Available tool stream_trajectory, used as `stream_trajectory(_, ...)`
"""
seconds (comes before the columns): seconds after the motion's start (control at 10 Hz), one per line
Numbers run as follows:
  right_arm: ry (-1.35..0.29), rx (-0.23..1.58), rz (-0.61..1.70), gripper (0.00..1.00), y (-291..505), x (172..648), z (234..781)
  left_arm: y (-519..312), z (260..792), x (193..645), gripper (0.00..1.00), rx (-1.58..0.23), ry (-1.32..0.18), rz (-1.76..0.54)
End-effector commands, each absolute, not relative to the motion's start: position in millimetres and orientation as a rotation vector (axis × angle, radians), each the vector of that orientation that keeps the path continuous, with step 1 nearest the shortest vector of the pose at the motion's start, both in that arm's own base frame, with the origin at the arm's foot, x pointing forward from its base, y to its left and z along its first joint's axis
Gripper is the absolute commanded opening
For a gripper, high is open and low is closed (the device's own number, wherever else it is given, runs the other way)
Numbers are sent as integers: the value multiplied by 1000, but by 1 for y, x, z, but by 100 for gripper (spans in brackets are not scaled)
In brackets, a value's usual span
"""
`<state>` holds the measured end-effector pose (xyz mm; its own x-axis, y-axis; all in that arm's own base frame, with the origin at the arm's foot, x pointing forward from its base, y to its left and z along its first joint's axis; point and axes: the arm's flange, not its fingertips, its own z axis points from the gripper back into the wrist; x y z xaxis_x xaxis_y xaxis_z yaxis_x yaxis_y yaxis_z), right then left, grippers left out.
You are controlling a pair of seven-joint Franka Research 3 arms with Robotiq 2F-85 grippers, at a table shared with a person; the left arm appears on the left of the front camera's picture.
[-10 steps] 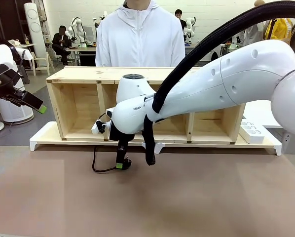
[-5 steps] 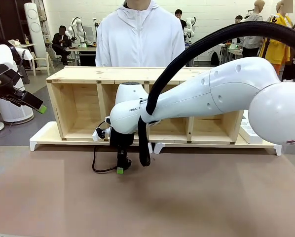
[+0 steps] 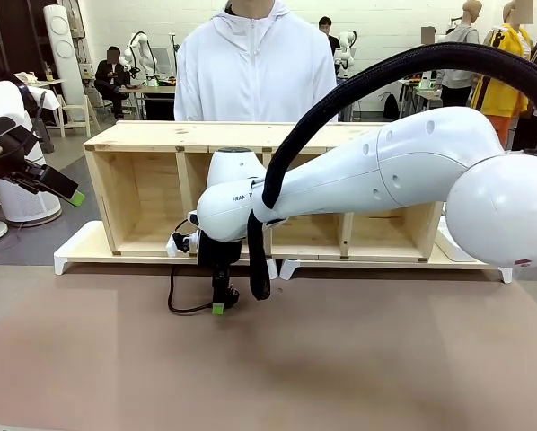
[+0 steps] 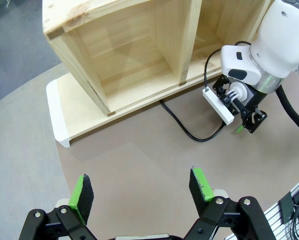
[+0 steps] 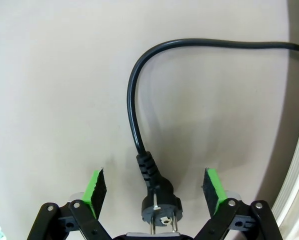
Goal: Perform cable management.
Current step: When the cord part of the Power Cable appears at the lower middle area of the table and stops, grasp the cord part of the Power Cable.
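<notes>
The cable (image 5: 134, 110) is a thin black cord lying on the brown table. Its black plug (image 5: 159, 202) lies between the fingers of my right gripper (image 5: 154, 187), which is open, its green pads clear of the plug on both sides. In the front view the right gripper (image 3: 219, 303) points straight down at the table, left of centre, over the end of the cable (image 3: 183, 310). The left wrist view shows the cable (image 4: 189, 131) curving out from the shelf's base to its plug at the right gripper. My left gripper (image 4: 140, 187) hangs open and empty, high at the far left (image 3: 53, 184).
A low wooden shelf unit (image 3: 143, 189) on a white base (image 3: 80, 251) stands across the table's far side, with a person in a white hoodie (image 3: 255, 63) behind it. The right arm and its thick ribbed hose (image 3: 358, 171) span the middle.
The right arm has shifted a little to the left and lowered its gripper closer to the table over the plug. The left arm has not moved.
</notes>
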<state>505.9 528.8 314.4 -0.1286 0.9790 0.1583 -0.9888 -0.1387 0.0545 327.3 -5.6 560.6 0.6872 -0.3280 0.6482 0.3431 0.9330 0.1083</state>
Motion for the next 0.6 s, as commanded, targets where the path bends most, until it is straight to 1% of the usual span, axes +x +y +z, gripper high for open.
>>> stream_trajectory(0.0, -63, 138, 1734, 89, 529, 511, 313, -6, 561, 327, 100, -33, -721, -363)
stream_trajectory(0.5, -64, 128, 1729, 42, 527, 513, 311, -6, 561, 327, 100, -33, -721, -363)
